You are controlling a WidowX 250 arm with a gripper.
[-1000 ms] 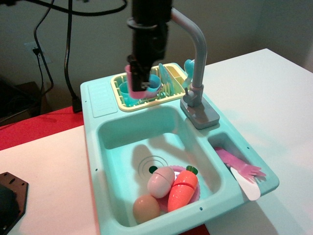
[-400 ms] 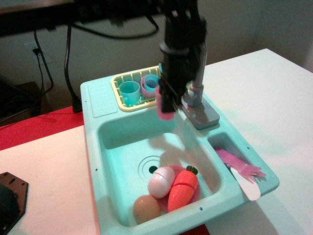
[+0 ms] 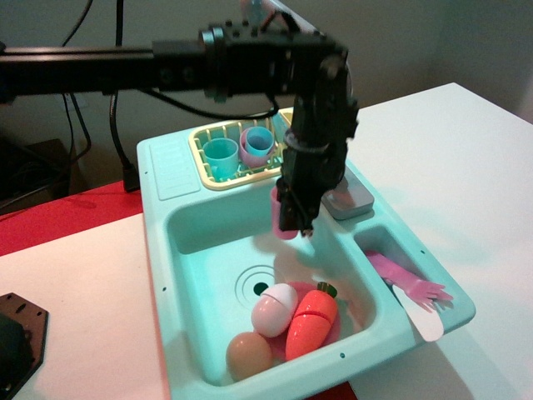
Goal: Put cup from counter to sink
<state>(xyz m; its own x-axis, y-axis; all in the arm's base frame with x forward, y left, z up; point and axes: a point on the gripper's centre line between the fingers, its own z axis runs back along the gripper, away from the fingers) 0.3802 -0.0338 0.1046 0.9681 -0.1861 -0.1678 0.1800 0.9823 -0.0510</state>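
My gripper hangs over the back right part of the sink, just below rim height. It is shut on the small light-pink cup, which shows at the left side of the fingers and is held clear of the basin floor. The mint-green counter ledge with its ribbed patch lies at the back left with nothing on it. The black arm covers most of the grey faucet; only its base and the top of its spout show.
In the sink's front lie a white-pink egg, a carrot and a brown egg. The yellow rack holds a teal cup and a pink-lilac cup. Pink cutlery fills the side compartment.
The arm has swung right from in front of the rack and come down over the sink's back right part, carrying the pink cup with it.
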